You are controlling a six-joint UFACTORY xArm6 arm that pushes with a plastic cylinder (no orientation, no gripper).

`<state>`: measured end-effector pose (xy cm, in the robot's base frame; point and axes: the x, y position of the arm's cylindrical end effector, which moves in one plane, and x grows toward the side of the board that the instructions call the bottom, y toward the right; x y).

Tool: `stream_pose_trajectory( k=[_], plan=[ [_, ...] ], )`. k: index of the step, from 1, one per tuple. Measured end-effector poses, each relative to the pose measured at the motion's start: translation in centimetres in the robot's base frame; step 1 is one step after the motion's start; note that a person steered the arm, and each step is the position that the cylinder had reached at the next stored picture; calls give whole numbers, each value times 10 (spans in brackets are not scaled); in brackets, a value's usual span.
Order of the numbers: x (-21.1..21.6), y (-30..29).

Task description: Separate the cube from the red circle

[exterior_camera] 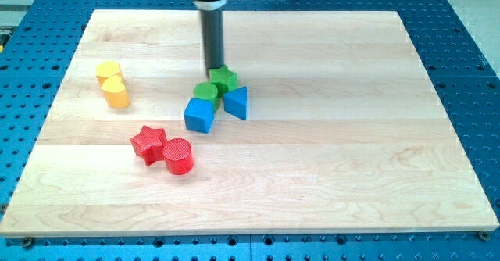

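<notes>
The blue cube (198,115) sits near the board's middle, touching a green cylinder (206,91) at its upper side. The red circle, a short red cylinder (178,155), lies below and left of the cube with a clear gap between them. A red star (148,143) touches the red cylinder's left side. My tip (215,69) is at the upper edge of a green star (223,79), above the cube. A blue triangular block (237,102) sits right of the cube.
Two yellow blocks (113,84) lie together at the view's left. The wooden board (351,151) rests on a blue perforated table, whose edge runs along the view's bottom.
</notes>
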<state>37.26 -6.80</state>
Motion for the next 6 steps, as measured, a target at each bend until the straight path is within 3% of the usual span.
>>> stream_pose_trajectory(
  k=[2, 3, 4, 6],
  plan=[
    [77, -1],
    [72, -43],
    [123, -67],
    [151, 75]
  ],
)
